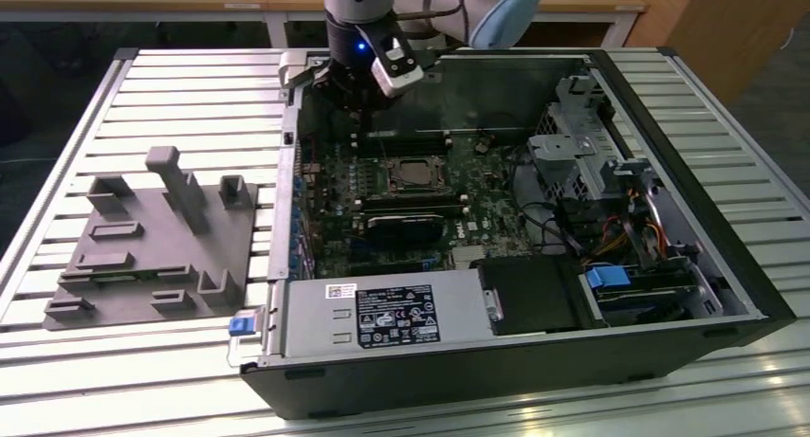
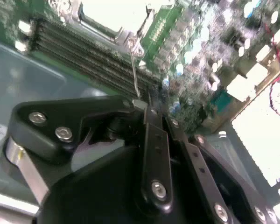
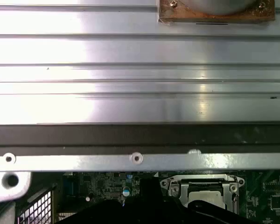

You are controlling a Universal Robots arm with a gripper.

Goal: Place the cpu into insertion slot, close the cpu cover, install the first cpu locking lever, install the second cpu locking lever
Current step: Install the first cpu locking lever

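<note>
In the exterior view you're looking at the case (image 1: 708,295) lying open on the slatted table (image 1: 190,86), with a grey tray (image 1: 152,238) sitting beside it on the exterior view's left. The arm is reaching down from above, and the gripper (image 1: 364,115) is hanging inside the case over the far edge of the board (image 1: 487,186). The cpu (image 1: 408,175) is sitting in its socket mid-board, near the gripper but apart from it. From here you can't tell how the fingers are standing.

The second wrist view is giving you what that one isn't. The black fingers (image 2: 155,140) are drawn together, pinching the free end of a thin wire lever (image 2: 135,70). The lever is slanting up off the board and crossing the memory slots (image 2: 84,51). Its other end is meeting the corner of the socket, where the cpu (image 2: 114,11) is glaring white.

In the first wrist view you're seeing along the table slats to the case's rim (image 3: 136,161). Past it, the cover (image 3: 200,178) is framing the cpu (image 3: 204,198) in the socket.
</note>
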